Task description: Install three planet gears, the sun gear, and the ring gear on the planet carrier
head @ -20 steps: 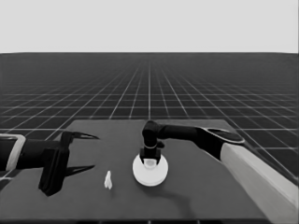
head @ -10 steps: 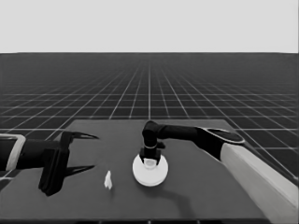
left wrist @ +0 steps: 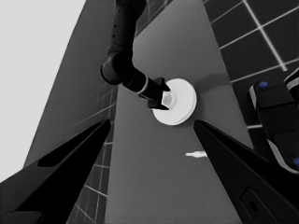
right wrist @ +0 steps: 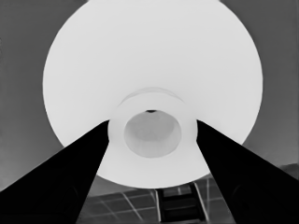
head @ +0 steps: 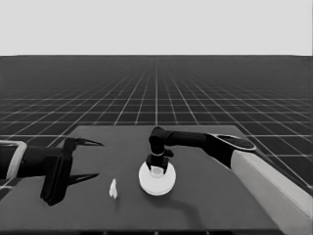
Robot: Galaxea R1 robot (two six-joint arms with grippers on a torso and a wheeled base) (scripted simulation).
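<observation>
The right gripper [head: 156, 169] clasps the raised hub of the larger round part [head: 157, 179], lying mid-table and seemingly light, rigid and best gripped there, while the left gripper [head: 83, 160] waits, jaws wide, at far left.

The light is even and flat with no clear source: the table [head: 205, 196] reads as a uniform dark grey under a pale blank band. The larger round part [head: 156, 178], gripped at its raised hub by the right gripper [head: 156, 169], is bright enough that its surface detail is washed out, and a faint soft shadow lies on the table beside it. Edges are slightly soft throughout, and the thin white piece [head: 113, 188] shows only as a small smudge.
</observation>
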